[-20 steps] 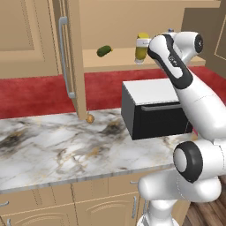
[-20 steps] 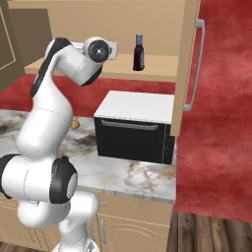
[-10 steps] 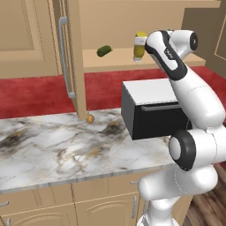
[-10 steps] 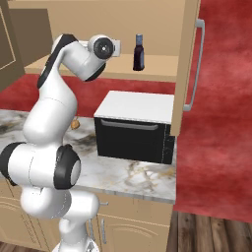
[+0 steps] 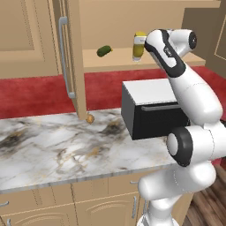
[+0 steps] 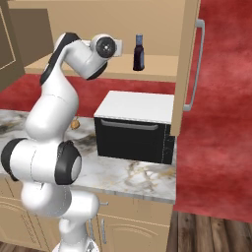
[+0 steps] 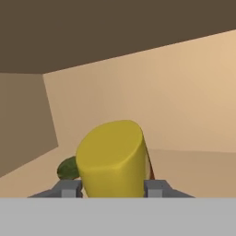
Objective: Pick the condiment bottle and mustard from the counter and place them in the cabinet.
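Observation:
My gripper (image 7: 113, 190) is shut on the mustard (image 7: 112, 158), a yellow squeeze bottle held between the two fingertips (image 7: 69, 188). In the left base view the mustard (image 5: 139, 46) stands upright at the cabinet (image 5: 119, 62) shelf, just left of my wrist. Whether it rests on the shelf I cannot tell. The condiment bottle (image 6: 139, 52), dark with a blue-grey cap, stands upright on the same shelf, right of my hand in the right base view.
A small green pickle-like thing (image 5: 104, 51) lies on the shelf left of the mustard. The open cabinet door (image 5: 70, 57) with its grey bar handle hangs to the left. A black-and-white microwave (image 5: 150, 110) sits on the marble counter (image 5: 53, 150) below, near a small brown lump (image 5: 90, 118).
My hand has carried the mustard slightly left and up toward the shelf. The condiment bottle and the green thing have stayed put.

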Controlling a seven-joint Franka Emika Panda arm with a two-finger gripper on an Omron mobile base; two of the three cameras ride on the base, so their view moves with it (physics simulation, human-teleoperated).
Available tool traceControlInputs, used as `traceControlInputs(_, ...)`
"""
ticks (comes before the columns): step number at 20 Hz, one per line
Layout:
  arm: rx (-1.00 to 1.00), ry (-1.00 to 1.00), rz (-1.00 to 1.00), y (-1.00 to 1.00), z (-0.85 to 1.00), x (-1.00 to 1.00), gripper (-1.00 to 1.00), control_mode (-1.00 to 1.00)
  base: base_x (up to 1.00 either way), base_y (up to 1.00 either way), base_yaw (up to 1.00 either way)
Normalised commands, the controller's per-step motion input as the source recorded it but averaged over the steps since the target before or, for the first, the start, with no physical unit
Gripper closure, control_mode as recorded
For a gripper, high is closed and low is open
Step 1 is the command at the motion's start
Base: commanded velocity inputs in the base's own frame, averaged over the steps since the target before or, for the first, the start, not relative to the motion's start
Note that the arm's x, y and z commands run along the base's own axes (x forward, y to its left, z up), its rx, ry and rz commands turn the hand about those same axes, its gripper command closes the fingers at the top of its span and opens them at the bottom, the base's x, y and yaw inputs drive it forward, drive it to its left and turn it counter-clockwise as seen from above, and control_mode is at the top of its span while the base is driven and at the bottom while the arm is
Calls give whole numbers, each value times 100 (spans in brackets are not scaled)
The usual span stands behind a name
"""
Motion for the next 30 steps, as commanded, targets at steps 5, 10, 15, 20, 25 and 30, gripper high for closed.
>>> traceControlInputs(5, 0, 0, 0, 0, -9, 37, 100, -100, 0, 0, 0)
traceControlInputs(10, 0, 0, 0, 0, -1, 32, 100, -100, 0, 0, 0)
traceControlInputs(15, 0, 0, 0, 0, -3, 15, 100, -100, 0, 0, 0)
traceControlInputs(20, 0, 0, 0, 0, -9, 12, -100, -100, 0, 0, 0)
traceControlInputs(25, 0, 0, 0, 0, -5, 0, -100, -100, 0, 0, 0)
traceControlInputs(30, 0, 0, 0, -1, -1, 4, -100, -100, 0, 0, 0)
